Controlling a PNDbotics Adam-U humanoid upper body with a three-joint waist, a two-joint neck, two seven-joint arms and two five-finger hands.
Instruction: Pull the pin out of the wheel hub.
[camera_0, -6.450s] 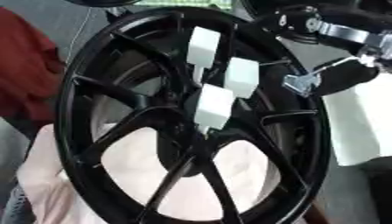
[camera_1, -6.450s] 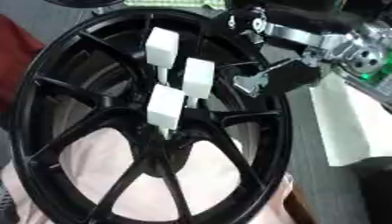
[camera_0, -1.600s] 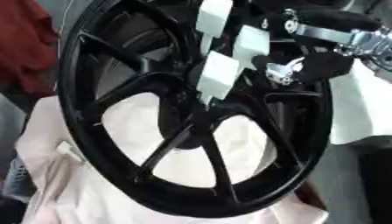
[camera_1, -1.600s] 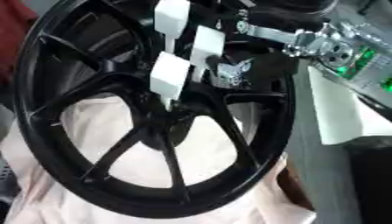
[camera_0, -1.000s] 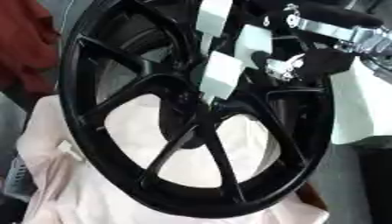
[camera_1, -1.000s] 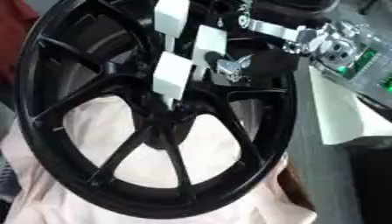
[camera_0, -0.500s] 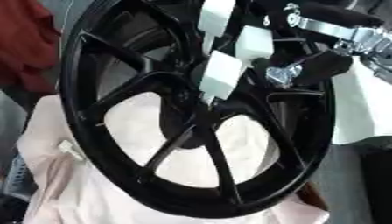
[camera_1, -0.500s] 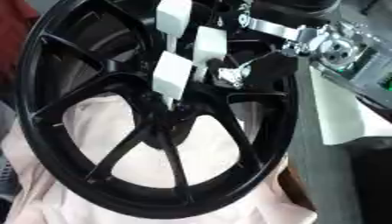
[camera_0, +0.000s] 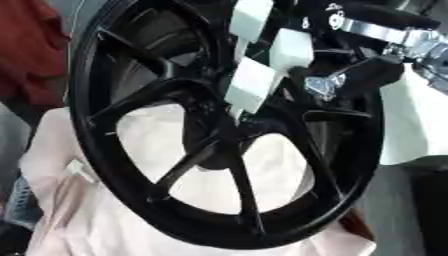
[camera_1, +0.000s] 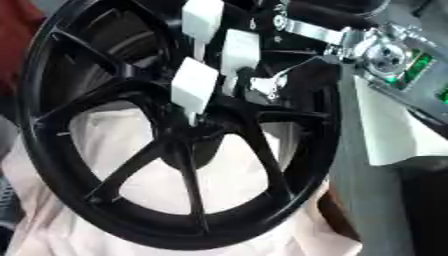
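A black spoked wheel hub (camera_0: 131, 200) lies tilted on a pale pink cloth (camera_0: 61, 210). Three pins topped with white blocks stand at its centre: a lower one (camera_0: 251, 86), a middle one (camera_0: 291, 49) and an upper one (camera_0: 252, 15). My right hand (camera_0: 354, 75), black with silver parts, reaches in from the upper right over the rim. It is just right of the middle pin's stem. I cannot make out whether it touches that pin. The left hand does not show.
A white box (camera_0: 411, 125) lies right of the wheel, and green lights show on my right wrist. Red fabric (camera_0: 31, 55) is at the far left. Grey table (camera_1: 376, 210) shows at the lower right.
Since 6.5 s ago the view has shifted and my right hand has come left to the pins. Over the last second it has hardly moved and has stayed beside the middle pin.
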